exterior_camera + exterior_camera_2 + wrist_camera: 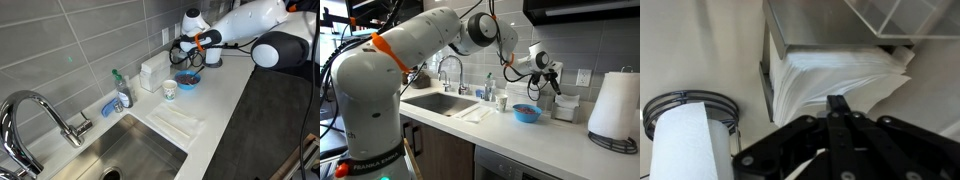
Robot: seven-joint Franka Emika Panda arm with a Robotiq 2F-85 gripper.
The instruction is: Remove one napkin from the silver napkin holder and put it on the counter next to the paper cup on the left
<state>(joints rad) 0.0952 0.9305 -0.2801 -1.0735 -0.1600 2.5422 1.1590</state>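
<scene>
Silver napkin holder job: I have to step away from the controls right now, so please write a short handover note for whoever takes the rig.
Gripper: fingers look closed together, right at the front of the napkins. I cannot tell whether one is pinched.
Things: the silver napkin holder has a thick stack in it and stands on the counter near the paper-towel roll. The paper cup stands beside the blue bowl.
Done: the arm is at the holder.
Left: pull one napkin free, carry it over, and lay it on the counter next to the cup.
</scene>
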